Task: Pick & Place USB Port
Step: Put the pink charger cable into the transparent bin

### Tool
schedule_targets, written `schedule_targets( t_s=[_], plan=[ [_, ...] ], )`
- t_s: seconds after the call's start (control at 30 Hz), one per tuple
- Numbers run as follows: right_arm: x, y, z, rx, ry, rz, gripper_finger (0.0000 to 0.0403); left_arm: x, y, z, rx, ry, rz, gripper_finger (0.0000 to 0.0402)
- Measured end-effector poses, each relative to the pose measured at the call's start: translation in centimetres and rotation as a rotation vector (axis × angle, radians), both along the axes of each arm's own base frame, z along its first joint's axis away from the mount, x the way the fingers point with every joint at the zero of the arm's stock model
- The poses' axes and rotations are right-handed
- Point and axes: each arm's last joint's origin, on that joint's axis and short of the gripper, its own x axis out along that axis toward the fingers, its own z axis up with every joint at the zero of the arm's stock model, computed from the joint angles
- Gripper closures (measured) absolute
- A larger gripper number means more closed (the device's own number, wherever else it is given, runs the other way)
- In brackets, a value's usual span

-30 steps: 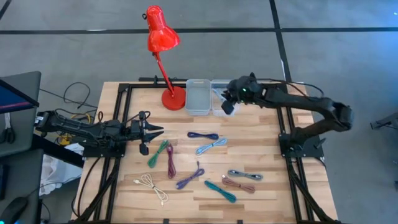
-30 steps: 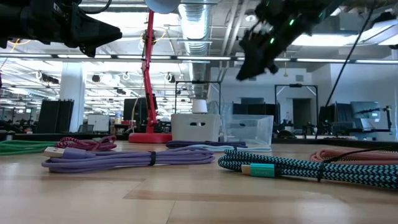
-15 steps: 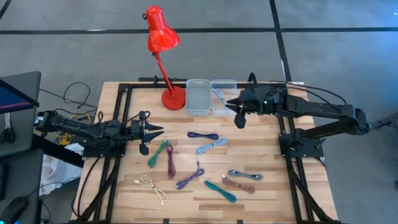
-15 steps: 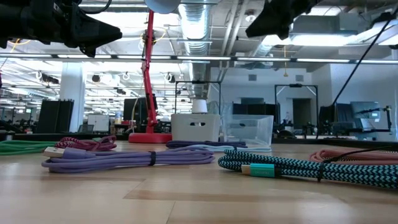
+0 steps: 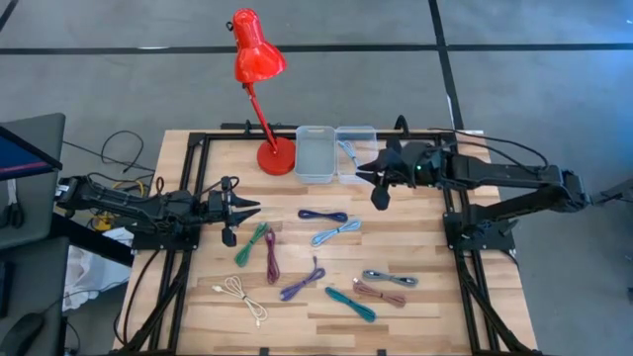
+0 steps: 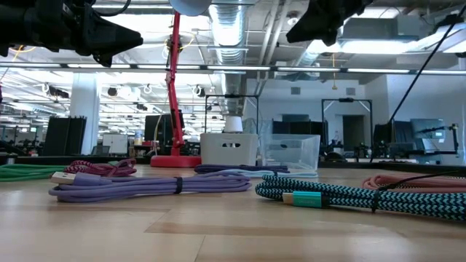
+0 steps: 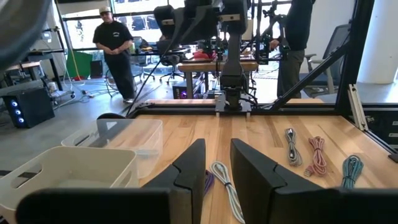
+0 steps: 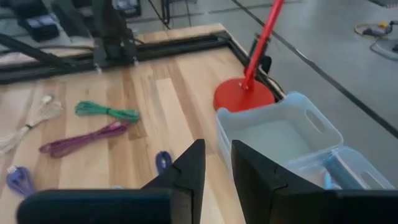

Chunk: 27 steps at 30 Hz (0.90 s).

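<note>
USB cables point(image 5: 329, 232): nine on table; two bins point(image 5: 316, 154); both hands point(image 5: 244, 209) point(image 5: 368, 175) slightly parted, empty.

The left arm lies stretched low across the left side of the worktop point(image 5: 415, 287), its left gripper point(image 5: 240, 211) pointing toward the middle. Its fingers point(image 7: 186, 171) stand a narrow gap apart with nothing between them. The right arm reaches in from the right, raised, its right gripper point(image 5: 374, 182) seemingly angled downward; its fingers point(image 8: 189, 169) likewise stand slightly parted and empty.
</note>
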Motion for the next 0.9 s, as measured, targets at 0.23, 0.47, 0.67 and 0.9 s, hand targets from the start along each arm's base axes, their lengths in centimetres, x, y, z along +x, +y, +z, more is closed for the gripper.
schedule_targets(
  t_s=[0.23, 0.47, 0.67, 0.9],
  plan=[
    [0.2, 2.3, -0.1, -0.065, 0.028, 0.125, 0.0331, 0.0, 0.0, 0.1, -0.002, -0.009, -0.001, 0.0326],
    [0.2, 5.0, -0.3, -0.075, 0.051, 0.244, 0.0331, 0.0, 0.0, 0.1, -0.002, -0.011, -0.002, 0.0326],
    [0.1, 6.5, -0.3, -0.077, 0.048, 0.306, 0.0331, 0.0, 0.0, 0.1, -0.002, -0.011, -0.002, 0.0326],
    [0.2, 6.7, 0.0, 0.016, -0.007, 0.269, 0.0331, 0.0, 0.0, 0.2, -0.004, -0.019, -0.002, 0.0326]
  ],
)
